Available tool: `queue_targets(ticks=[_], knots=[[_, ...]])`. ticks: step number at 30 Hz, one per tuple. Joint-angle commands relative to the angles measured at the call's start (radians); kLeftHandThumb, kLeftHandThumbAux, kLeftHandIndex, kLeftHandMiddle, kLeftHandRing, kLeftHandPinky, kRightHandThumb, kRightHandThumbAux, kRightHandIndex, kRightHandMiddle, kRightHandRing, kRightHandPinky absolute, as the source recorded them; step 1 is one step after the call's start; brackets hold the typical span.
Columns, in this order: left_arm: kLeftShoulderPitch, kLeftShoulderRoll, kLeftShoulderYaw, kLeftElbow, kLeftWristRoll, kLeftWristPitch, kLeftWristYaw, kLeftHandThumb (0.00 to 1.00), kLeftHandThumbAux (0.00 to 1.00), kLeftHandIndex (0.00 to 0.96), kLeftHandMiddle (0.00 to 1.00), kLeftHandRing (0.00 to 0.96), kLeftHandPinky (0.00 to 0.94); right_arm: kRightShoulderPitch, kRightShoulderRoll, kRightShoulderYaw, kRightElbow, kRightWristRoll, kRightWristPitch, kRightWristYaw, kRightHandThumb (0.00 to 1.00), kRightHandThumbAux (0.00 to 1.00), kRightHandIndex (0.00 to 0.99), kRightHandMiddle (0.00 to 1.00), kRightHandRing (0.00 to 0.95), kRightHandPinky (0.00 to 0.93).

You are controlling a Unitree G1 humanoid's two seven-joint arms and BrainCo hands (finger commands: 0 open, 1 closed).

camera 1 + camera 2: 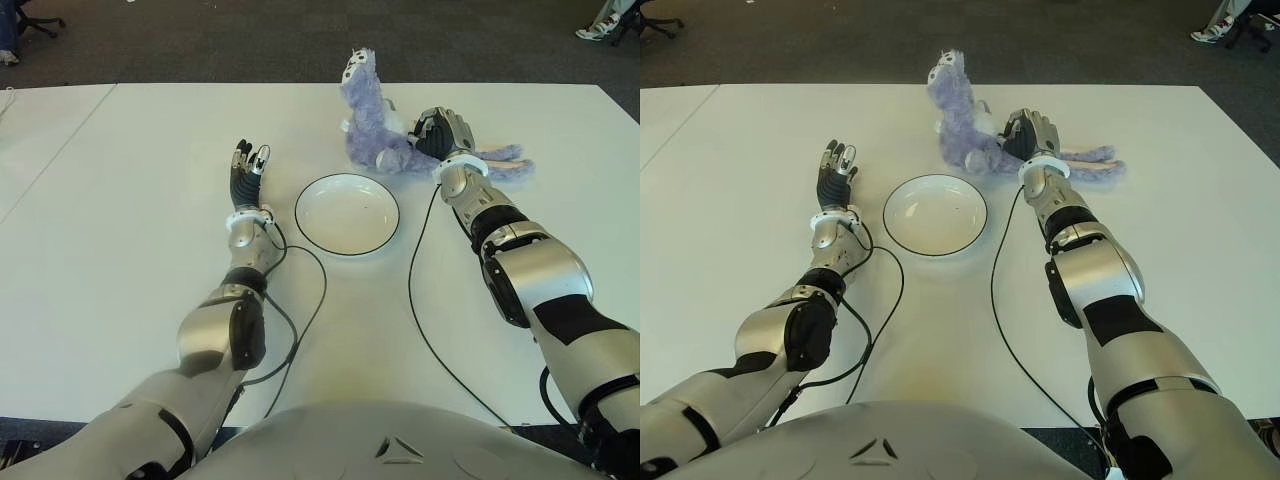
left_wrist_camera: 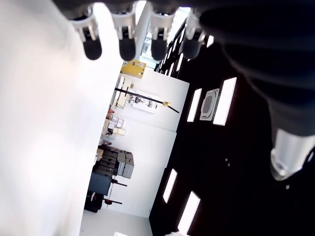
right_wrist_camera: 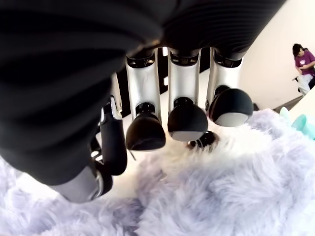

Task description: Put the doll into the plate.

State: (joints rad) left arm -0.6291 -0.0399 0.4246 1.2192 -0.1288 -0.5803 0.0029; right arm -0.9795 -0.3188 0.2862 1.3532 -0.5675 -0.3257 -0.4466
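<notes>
- You see one doll [image 1: 375, 125], one plate [image 1: 347, 213], two robot hands and one white table [image 1: 130, 200].
- The doll is a soft plush with long lilac fur and a white foot sole at its far end; its body lies on the table with one leg sticking up, and a thin furry limb [image 1: 505, 160] lies flat to the right.
- The doll lies on the table just beyond the plate's far right rim, apart from it.
- The plate is round, white and glossy, with a thin dark rim line; it holds nothing.
- Your right hand [image 1: 442, 133] is at the doll's right side; in the right wrist view its fingers [image 3: 184, 115] curl over the fur with dark rounded tips close to it, but you cannot tell whether they grip.
- Your left hand [image 1: 248, 172] shows left of the plate, its fingers straight, side by side and holding nothing.
- A black cable [image 1: 425, 330] runs along the table beside each forearm.
</notes>
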Motion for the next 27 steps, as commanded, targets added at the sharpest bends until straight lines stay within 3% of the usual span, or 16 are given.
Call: queue_targets(ticks=[1,14,27], knots=[[0.226,-0.036,0.04,0.132,-0.035,0.117,-0.004,0.0,0.539,0.033,0.053,0.042,0.039,0.059,-0.089,0.019,-0.031,-0.01,-0.099,0.035,0.214,0.685,0.79,0.856,0.843,0.833],[0.232,-0.036,0.03,0.133,-0.024,0.121,0.004,0.0,0.539,0.03,0.05,0.039,0.043,0.169,-0.26,0.031,-0.135,-0.011,-0.276,0.069,0.218,0.655,0.787,0.858,0.842,0.84],[0.229,-0.037,0.047,0.133,-0.042,0.121,-0.013,0.0,0.536,0.038,0.06,0.047,0.045,0.29,-0.412,-0.02,-0.289,0.047,-0.347,0.186,0.217,0.64,0.779,0.858,0.835,0.832]])
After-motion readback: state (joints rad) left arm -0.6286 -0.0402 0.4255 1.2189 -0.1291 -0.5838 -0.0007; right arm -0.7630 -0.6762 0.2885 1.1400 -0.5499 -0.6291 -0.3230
